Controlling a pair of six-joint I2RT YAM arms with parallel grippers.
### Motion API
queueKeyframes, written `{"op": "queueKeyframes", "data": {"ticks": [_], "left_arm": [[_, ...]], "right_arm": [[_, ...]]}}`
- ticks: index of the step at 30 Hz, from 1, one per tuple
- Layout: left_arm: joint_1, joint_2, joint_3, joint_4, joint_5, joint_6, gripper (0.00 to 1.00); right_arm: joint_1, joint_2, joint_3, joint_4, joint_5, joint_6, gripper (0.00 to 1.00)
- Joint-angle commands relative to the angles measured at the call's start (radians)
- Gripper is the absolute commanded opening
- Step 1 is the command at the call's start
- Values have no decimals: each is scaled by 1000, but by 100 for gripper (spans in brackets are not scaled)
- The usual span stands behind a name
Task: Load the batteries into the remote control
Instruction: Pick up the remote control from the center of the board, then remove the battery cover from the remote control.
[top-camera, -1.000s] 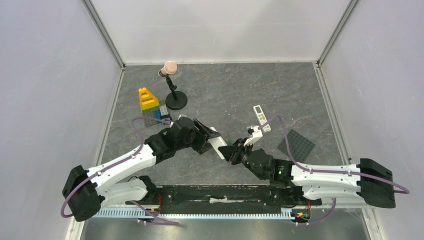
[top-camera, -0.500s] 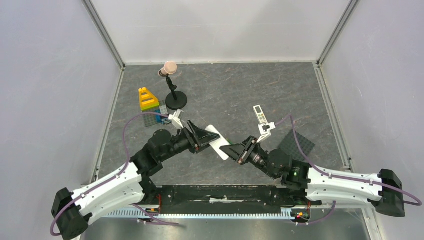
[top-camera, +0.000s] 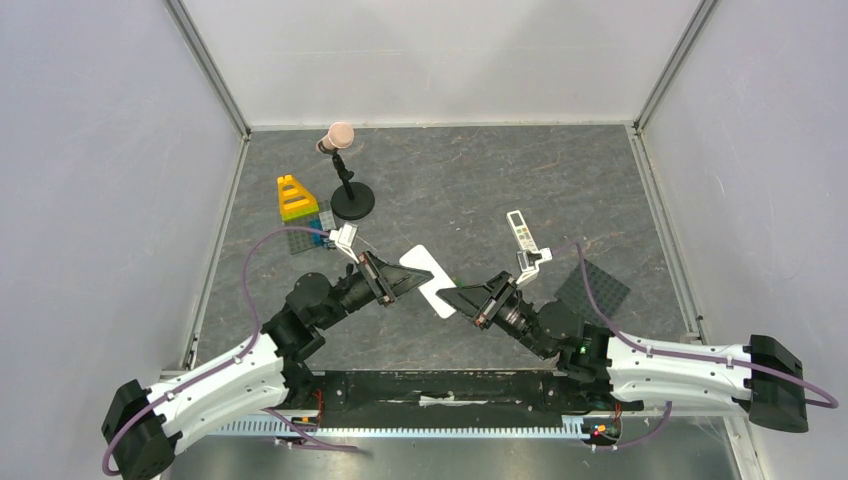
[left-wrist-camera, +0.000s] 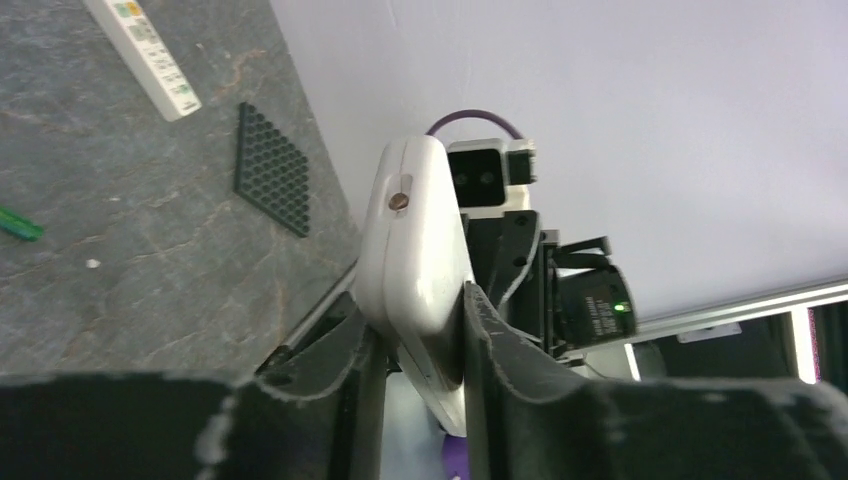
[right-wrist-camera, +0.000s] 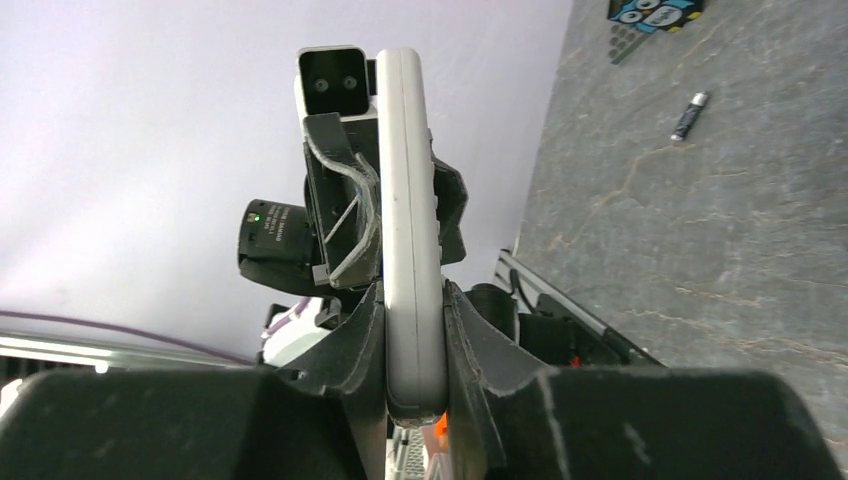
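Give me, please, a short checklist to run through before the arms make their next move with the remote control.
1. Right pincer closed on the remote control: ok.
2. Left pincer closed on its other end: ok.
3. Battery compartment open: cannot tell, no view shows it.
4. Batteries in sight: ok, the green battery and the dark battery lie loose on the table.
5. A pincer free to pick one up: not ok, both hold the remote control.

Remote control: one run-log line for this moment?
remote control: held aloft | left fingers: clamped on it | right fingers: clamped on it | green battery, dark battery: on table, unloaded
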Motion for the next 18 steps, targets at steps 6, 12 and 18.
{"op": "queueKeyframes", "data": {"ticks": [6, 12, 18], "left_arm": [[-3, 9, 12, 69, 1, 29, 2], [-3, 1, -4, 76, -77, -70, 2], [-3, -77, -86, 134, -246, -185, 2]], "right_arm": [[-9, 8, -40, 60, -30, 14, 2], [-11, -6, -88, 88, -46, -13, 3], [-11, -10, -151, 175, -102, -39, 5]]}}
